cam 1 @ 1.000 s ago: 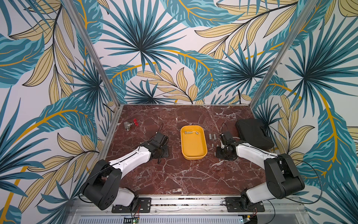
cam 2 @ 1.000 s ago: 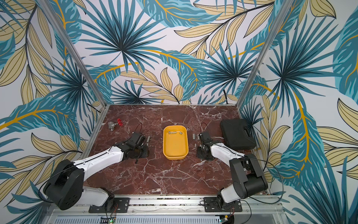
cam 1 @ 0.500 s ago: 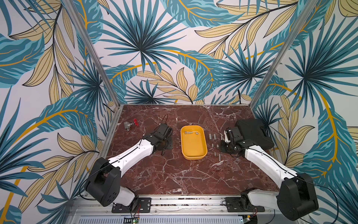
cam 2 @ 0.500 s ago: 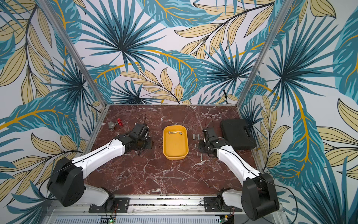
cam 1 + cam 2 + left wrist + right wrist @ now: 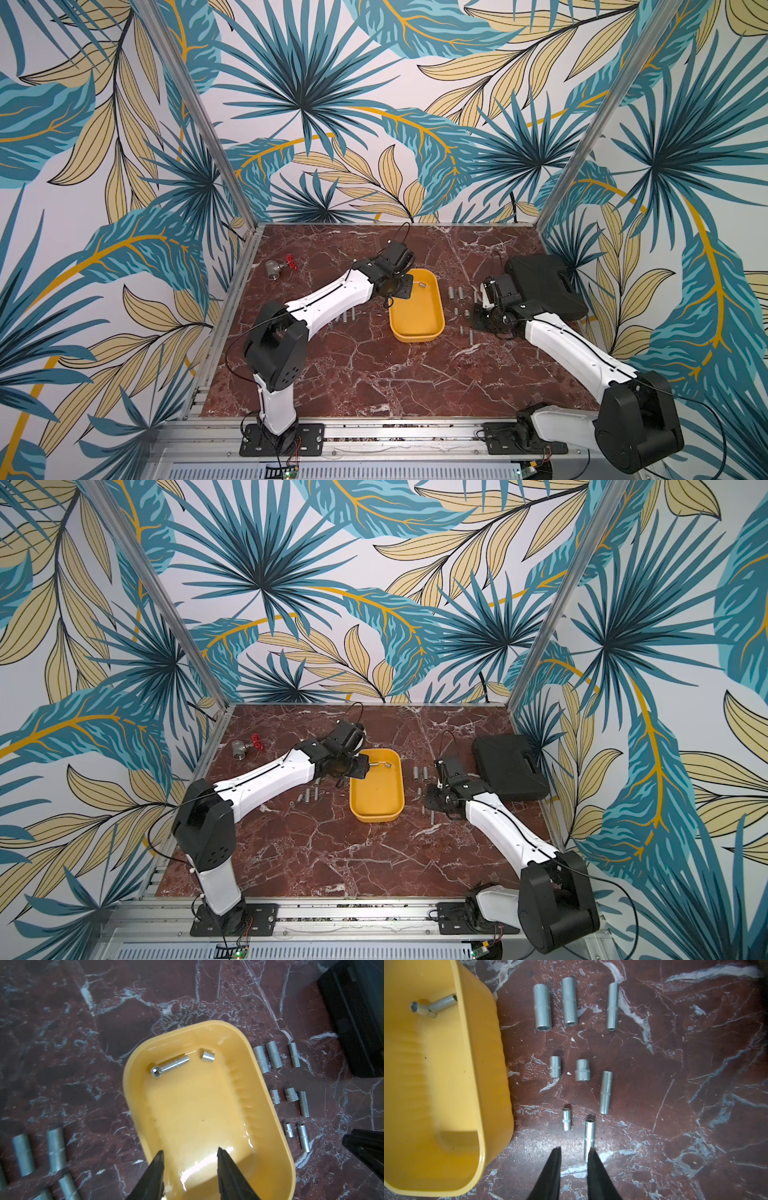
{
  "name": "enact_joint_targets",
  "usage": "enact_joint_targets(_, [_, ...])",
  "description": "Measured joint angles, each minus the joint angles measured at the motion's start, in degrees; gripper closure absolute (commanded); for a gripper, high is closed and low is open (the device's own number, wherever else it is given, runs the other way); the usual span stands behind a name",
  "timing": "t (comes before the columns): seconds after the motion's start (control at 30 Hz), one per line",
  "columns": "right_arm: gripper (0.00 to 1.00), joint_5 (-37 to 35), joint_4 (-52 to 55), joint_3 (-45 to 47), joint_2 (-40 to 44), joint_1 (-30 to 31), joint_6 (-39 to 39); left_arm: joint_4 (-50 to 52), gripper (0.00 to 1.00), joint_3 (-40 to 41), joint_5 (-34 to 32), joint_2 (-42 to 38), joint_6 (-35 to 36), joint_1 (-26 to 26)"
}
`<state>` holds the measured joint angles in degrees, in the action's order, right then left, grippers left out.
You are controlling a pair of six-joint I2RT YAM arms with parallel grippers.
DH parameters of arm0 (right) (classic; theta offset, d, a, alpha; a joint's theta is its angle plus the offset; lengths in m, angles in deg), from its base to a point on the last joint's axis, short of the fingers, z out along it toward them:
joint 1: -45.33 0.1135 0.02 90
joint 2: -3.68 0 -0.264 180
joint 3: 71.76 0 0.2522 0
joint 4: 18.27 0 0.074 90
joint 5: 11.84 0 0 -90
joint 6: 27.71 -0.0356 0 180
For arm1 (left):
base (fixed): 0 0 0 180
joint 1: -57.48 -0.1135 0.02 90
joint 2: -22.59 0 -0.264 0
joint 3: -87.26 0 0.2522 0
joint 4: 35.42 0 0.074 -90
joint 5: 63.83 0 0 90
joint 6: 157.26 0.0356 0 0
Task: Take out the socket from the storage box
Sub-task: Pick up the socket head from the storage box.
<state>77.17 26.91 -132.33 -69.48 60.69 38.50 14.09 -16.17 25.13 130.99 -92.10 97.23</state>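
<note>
Red-brown marbled table (image 5: 374,374) runs back from the near rail to leaf-print walls (image 5: 332,104). The right gripper (image 5: 575,1148) is over loose sockets (image 5: 606,1093) lying right of the tray (image 5: 415,336). Its jaws are a narrow gap apart and empty. The left gripper (image 5: 190,1150) hovers over the tray's far-left part, jaws apart, empty. At the tray's far end the long socket (image 5: 170,1066) lies flat, axis across the tray's width, square-drive end leftward. The short socket (image 5: 207,1056) is near its other end. The case (image 5: 540,286) is far right.
</note>
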Motion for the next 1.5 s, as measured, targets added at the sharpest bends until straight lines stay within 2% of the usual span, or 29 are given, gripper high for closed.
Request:
enact_joint_targets(0.27, [0.76, -0.04, 0.20, 0.20, 0.00, 0.00, 0.00, 2.14, 0.55, -11.17, 3.10, 14.67, 3.63, 0.39])
enact_joint_targets(0.43, [0.75, -0.04, 0.22, 0.24, 0.00, -0.07, 0.00, 3.52, 0.55, -17.18, 4.50, 20.20, 5.51, 0.35])
enact_joint_targets(0.6, [0.76, -0.02, 0.33, 0.57, 0.00, -0.07, -0.02, 3.37, 0.52, -21.20, 4.96, 22.80, 6.73, 0.35])
enact_joint_targets(0.97, [0.76, 0.15, 0.59, 1.70, 1.38, -0.07, -0.22, -0.83, 0.51, -22.49, 4.07, 26.40, 9.70, 0.33])
enact_joint_targets(1.3, [0.76, 0.59, 0.61, 2.16, 1.60, -0.07, -0.44, -2.51, 0.49, -28.02, 2.60, 31.98, 11.39, 0.17])
enact_joint_targets(1.5, [0.76, 0.63, 0.63, 2.19, 1.70, -0.07, -0.55, -2.58, 0.56, -29.05, 2.14, 32.74, 11.54, -0.07])
